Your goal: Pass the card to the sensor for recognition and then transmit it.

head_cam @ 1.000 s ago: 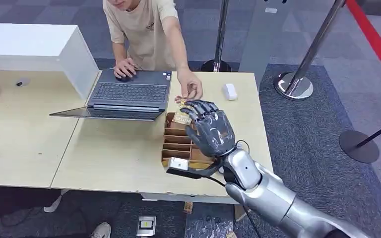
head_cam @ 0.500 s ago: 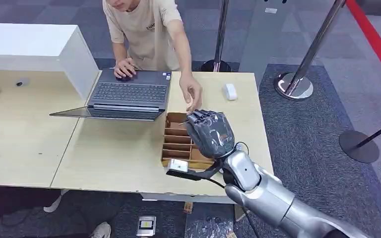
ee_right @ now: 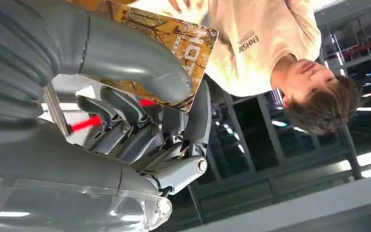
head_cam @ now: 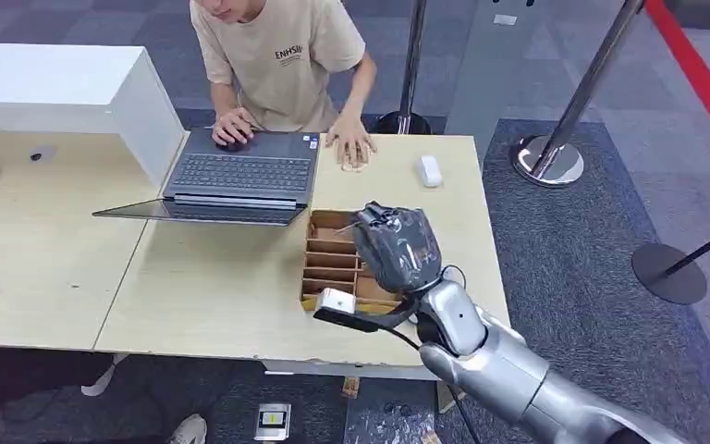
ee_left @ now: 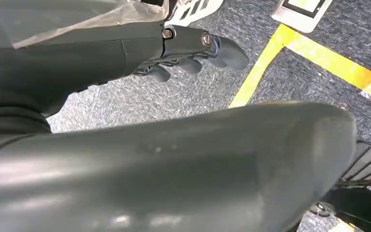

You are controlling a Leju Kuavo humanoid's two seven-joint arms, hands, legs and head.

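Observation:
My right hand [head_cam: 396,248] hovers over the wooden slotted box [head_cam: 329,270], fingers curled in. In the right wrist view its thumb and fingers pinch a card [ee_right: 192,40] printed in orange and brown. From the head view only a sliver of the card [head_cam: 382,217] shows at the fingertips. A small white sensor [head_cam: 428,170] lies on the table beyond the hand, near the far right corner. My left hand [ee_left: 188,53] hangs over the carpet with nothing in it, fingers loosely apart.
A person leans over the far edge of the table [head_cam: 213,296], one hand [head_cam: 350,147] flat on the top, the other on an open laptop [head_cam: 240,176]. A white cabinet [head_cam: 65,92] stands at the left. Stanchion posts [head_cam: 547,159] stand on the carpet to the right.
My right hand's fingers went from spread to closed, and now hold the card. The person's hand drew back from my fingertips to the table's far edge.

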